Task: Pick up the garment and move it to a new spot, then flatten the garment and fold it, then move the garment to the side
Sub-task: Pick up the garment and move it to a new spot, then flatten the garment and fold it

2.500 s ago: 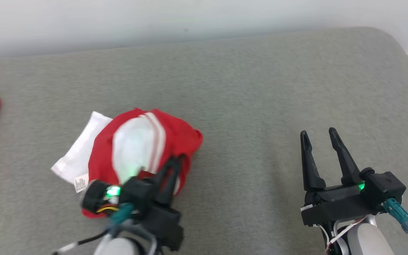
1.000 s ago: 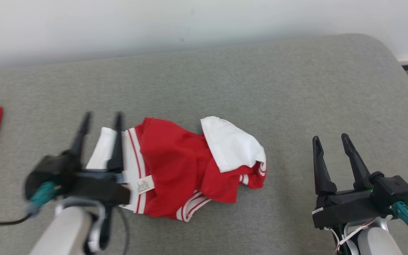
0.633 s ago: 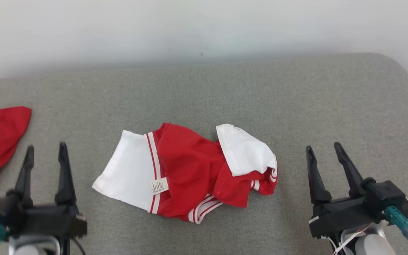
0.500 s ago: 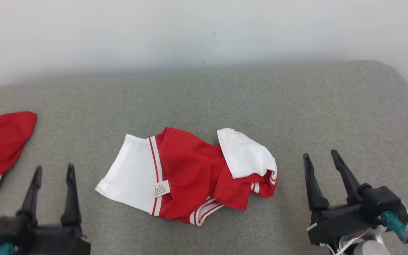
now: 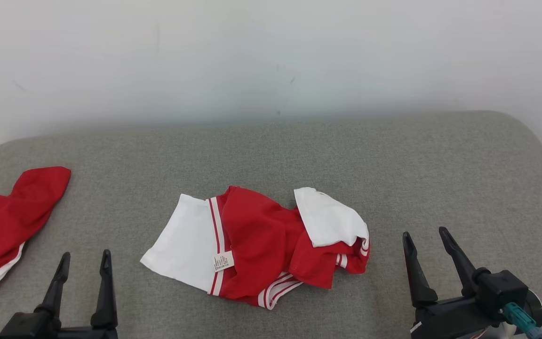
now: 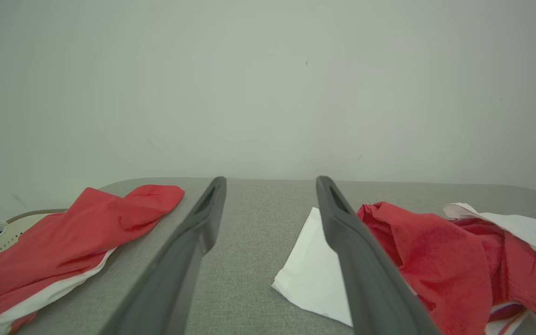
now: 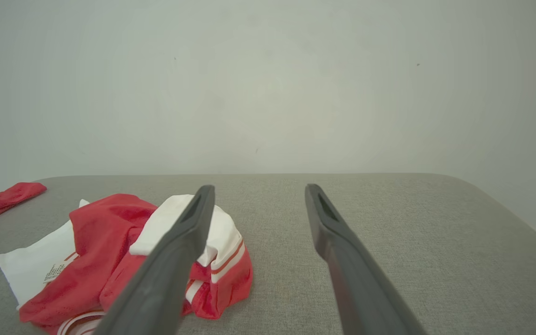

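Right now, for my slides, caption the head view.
Crumpled red-and-white garment lies on grey table top between open left gripper and open right gripper.

Light: soft brightness is spreading evenly.
Shadows: faint ones are lying beneath the garment (image 5: 261,235).
Wall (image 5: 271,56): is washing out pale.

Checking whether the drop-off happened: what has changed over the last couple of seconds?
The left claw let go of the garment, leaving it spread rightward, and drew back to the lower left, open. The head view also tilted up. The right claw stayed open and idle; the other red cloth didn't move.
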### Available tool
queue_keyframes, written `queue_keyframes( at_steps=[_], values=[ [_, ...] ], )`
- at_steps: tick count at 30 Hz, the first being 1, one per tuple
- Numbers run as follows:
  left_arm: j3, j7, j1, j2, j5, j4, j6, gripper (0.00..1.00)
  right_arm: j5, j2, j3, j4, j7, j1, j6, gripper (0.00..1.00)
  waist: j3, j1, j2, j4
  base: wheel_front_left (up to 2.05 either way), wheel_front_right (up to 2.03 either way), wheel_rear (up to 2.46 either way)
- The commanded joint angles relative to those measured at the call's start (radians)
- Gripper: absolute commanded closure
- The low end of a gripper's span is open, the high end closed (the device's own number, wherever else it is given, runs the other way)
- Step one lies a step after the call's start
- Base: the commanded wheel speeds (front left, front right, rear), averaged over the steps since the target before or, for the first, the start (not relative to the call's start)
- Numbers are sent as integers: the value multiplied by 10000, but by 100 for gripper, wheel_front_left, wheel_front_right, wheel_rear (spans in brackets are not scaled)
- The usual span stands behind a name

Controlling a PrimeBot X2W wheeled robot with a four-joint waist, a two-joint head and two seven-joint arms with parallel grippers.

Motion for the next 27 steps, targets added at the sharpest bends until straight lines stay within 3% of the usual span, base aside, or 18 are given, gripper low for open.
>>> queue_keyframes(
  at_steps=[1, 14, 27],
  values=[
    [50, -58, -81, -8, -13, 194, -93, 0, -50, 28, 23, -55, 46, 107, 4, 0, -35, 2, 0, 46, 0, 0, 0],
    [-56, -79, -391, -163, 283, 604, -270, 0, 2, -107, 220, -52, 322, 47, 4, 0, -5, 2, 0, 354, 0, 0, 0],
    [-729, -82, -968, -691, 535, 805, -559, 0, 311, -1335, 2172, 1194, 1234, -1280, 4, 0, 901, 2, 0, 1767, 0, 0, 0]
  ],
)
